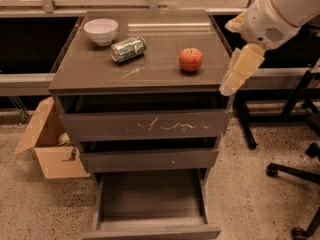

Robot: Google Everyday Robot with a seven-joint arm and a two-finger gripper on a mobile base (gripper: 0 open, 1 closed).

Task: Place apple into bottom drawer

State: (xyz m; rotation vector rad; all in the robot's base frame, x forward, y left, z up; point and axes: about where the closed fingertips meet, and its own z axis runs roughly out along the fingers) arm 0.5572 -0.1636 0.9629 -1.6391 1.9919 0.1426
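Note:
The red-orange apple (191, 59) sits upright on the right half of the cabinet top (150, 76). The bottom drawer (151, 204) is pulled out at the foot of the cabinet, and its box holds nothing. My gripper (239, 70), pale yellow on a white arm, hangs at the cabinet's right edge. It is to the right of the apple and slightly lower, apart from it, and points down.
A white bowl (101, 31) and a green-and-silver can (128, 49) lying on its side are on the top's left half. The scratched top drawer (145, 125) and middle drawer (148, 159) are nearly shut. An open cardboard box (47, 144) stands left; office chair legs (295, 169) stand right.

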